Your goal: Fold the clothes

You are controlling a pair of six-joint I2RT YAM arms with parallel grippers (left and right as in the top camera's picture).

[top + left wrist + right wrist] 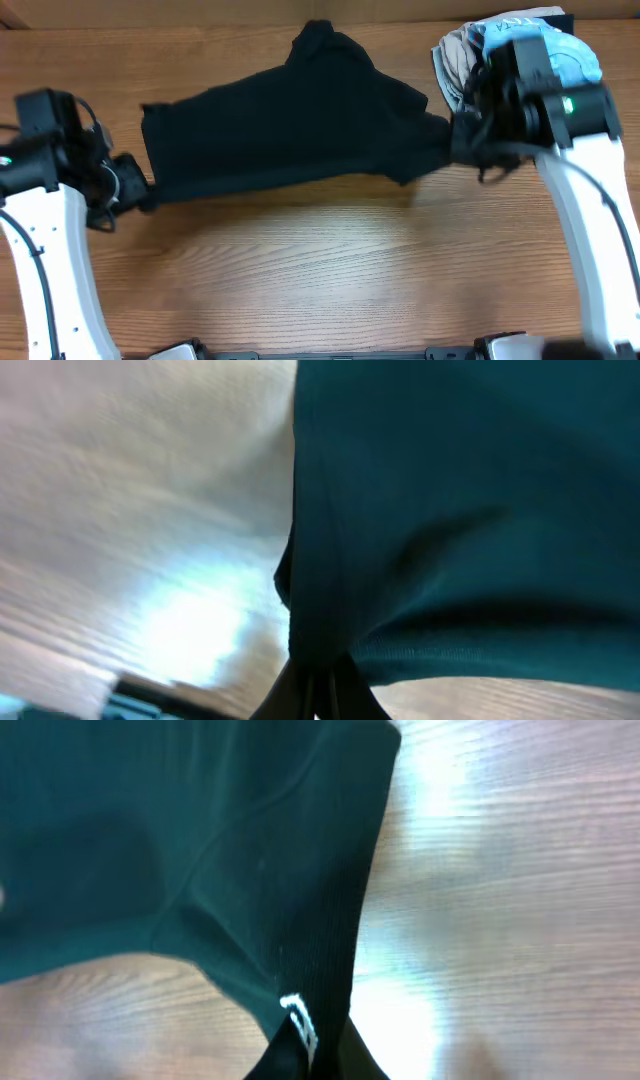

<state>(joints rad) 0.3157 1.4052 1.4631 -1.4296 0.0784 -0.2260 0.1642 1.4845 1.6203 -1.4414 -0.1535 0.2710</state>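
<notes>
- Overhead view: a large, limp black fabric garment point(290, 130) is stretched left to right between both arms, over the far half of a light wooden table point(330, 280).
- Jaws of the left gripper point(144, 194) are clamped on the garment's left edge; the right gripper point(452, 140) is pinched closed on its right edge, beside a small white tag point(298, 1018).
- Likely step: spreading the cloth flat. Next it needs lowering evenly and taut before any fold.
</notes>
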